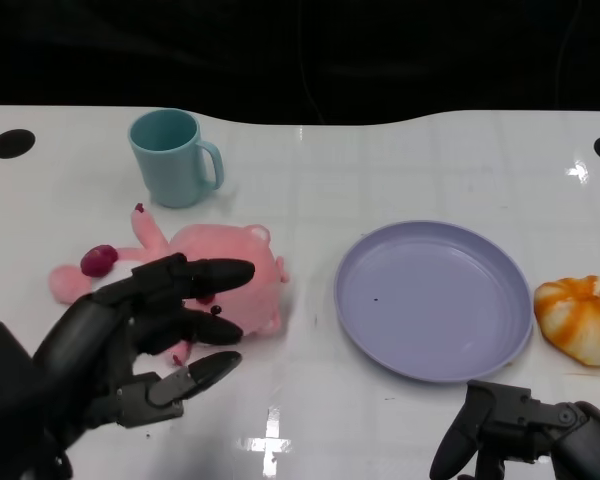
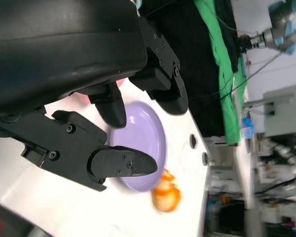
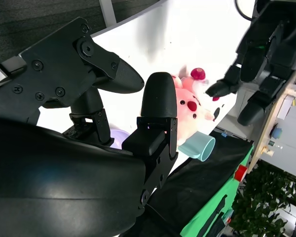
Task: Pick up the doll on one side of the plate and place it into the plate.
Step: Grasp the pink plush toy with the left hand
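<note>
Directly beneath the spread fingers of the left hand (image 1: 145, 335) lies a pink plush doll (image 1: 205, 275), on its back on the table, not yet held. It looks soft, light and squashy, so a grip around its plump body should serve better than one on a thin limb. To the far side of that hand from the doll's feet sits the empty lilac plate (image 1: 435, 300). The right hand (image 1: 525, 430) hovers above the table, fingers closed, holding nothing. Beyond are a teal mug (image 1: 173, 157) and an orange toy (image 1: 583, 317) on the glossy white table (image 1: 400, 160), with dark cloth behind.
</note>
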Robot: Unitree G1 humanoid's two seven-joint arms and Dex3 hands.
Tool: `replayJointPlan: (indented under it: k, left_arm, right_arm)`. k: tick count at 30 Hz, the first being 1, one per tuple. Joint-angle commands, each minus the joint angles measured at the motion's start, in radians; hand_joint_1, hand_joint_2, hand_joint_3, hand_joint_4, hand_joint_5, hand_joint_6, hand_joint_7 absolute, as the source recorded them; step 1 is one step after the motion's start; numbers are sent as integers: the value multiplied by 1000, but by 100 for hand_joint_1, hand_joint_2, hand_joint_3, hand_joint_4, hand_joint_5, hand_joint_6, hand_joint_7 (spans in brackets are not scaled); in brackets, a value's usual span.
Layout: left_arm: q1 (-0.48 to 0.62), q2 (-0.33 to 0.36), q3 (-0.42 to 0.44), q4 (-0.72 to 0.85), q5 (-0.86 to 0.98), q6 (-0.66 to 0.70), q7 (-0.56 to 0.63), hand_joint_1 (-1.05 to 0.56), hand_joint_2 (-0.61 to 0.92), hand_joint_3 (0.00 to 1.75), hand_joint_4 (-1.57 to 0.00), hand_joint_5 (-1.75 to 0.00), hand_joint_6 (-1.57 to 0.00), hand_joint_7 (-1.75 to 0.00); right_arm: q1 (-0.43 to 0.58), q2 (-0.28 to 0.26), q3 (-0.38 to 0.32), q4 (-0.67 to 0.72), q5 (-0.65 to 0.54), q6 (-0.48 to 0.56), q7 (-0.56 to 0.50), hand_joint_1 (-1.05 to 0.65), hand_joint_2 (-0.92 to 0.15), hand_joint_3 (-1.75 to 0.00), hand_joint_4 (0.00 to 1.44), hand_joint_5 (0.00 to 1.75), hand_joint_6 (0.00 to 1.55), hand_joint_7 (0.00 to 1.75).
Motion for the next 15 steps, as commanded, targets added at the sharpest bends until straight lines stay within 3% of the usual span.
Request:
replayJointPlan:
  k: [1, 10, 15]
  left_arm:
    - [-21, 49, 4, -22, 76, -40, 14, -50, 92, 26, -20, -85, -44, -23]
    - [-78, 167, -27, -10, 415, -107, 68, -56, 92, 14, 0, -71, -30, -9]
    - [-116, 220, -64, 25, 629, -135, 109, -60, 92, 12, 0, -45, -22, -2]
  right_arm:
    - [1, -8, -7, 3, 4, -8, -1, -4, -50, -117, 67, 166, 61, 133]
    - [-1, -7, -9, -3, 10, 12, 0, -5, -51, -116, 66, 166, 60, 133]
    - [-1, -6, -8, -1, 10, 11, -1, -4, -51, -115, 65, 166, 60, 133]
